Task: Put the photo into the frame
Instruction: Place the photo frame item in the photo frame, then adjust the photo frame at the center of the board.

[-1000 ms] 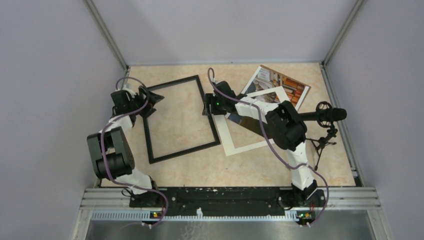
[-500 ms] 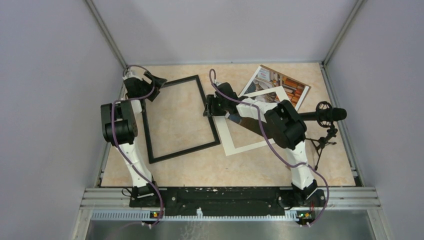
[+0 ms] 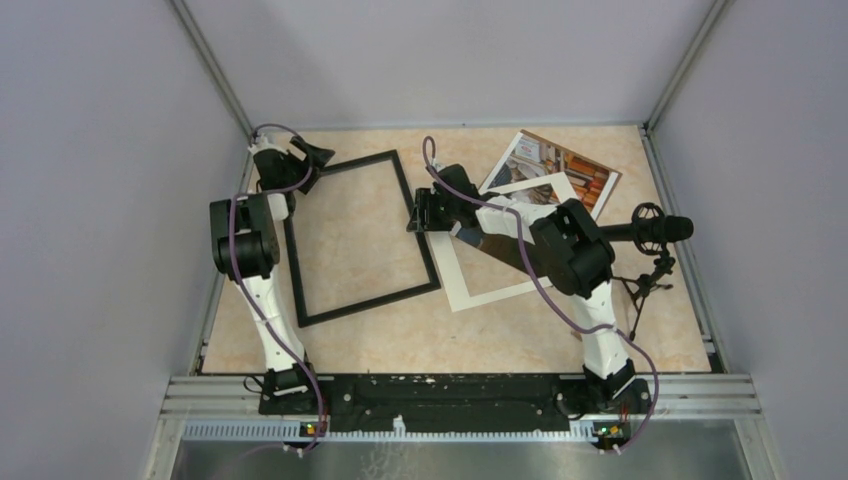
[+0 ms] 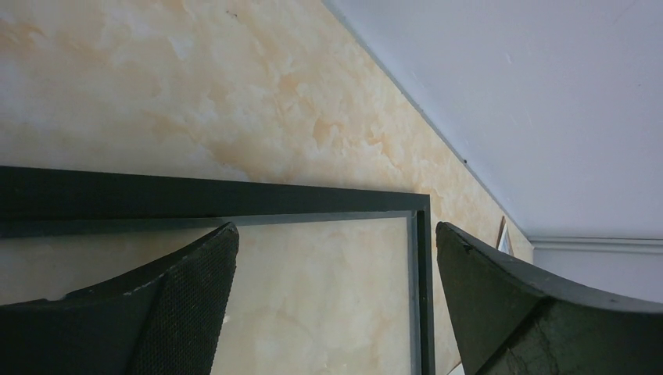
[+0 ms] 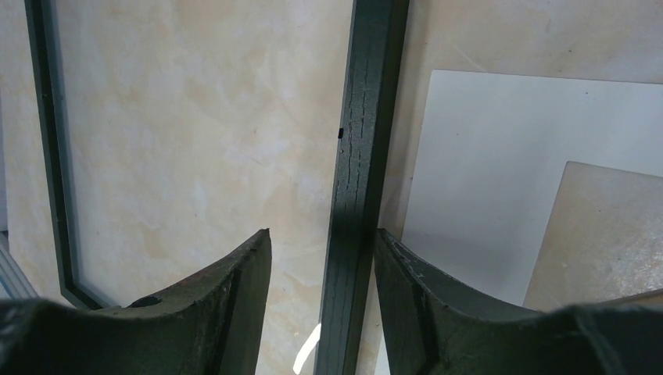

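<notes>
Black frame (image 5: 360, 156) rail inside right gripper (image 5: 322, 234), gap on one side.

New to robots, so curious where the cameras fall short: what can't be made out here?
The photo, top view: the mat overlaps its near part, and its picture is too small to read.
The right claw, right wrist view: it straddles the frame rail; whether it pinches is unclear.
The frame's far-left corner, top view: hidden by the left claw.

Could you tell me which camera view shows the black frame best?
The top external view: all four rails of the frame show. The left wrist view shows only one corner; the right wrist view, one rail close up and part of another.
</notes>
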Available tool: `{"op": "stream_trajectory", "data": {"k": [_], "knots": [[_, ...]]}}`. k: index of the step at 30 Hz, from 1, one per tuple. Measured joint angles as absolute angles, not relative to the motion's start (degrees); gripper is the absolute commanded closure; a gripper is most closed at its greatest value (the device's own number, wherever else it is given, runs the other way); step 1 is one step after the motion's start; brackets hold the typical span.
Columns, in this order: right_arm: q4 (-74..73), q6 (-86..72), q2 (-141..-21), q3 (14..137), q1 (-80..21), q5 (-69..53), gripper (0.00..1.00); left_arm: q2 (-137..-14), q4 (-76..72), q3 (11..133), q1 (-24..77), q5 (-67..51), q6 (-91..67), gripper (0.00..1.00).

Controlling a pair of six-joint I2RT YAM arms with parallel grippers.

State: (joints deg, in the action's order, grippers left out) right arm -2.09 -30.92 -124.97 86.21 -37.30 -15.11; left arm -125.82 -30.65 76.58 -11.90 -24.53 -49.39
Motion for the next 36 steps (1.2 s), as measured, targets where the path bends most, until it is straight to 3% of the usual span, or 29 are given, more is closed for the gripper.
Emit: {"op": "stream_trajectory", "data": {"k": [36], "knots": [[-1.61,-31.73,-125.16,85.89,-36.93,-18.41,0.51,-126.1,-26.72,79.02,-14.41,-24.82,-44.86,0.02]]}}
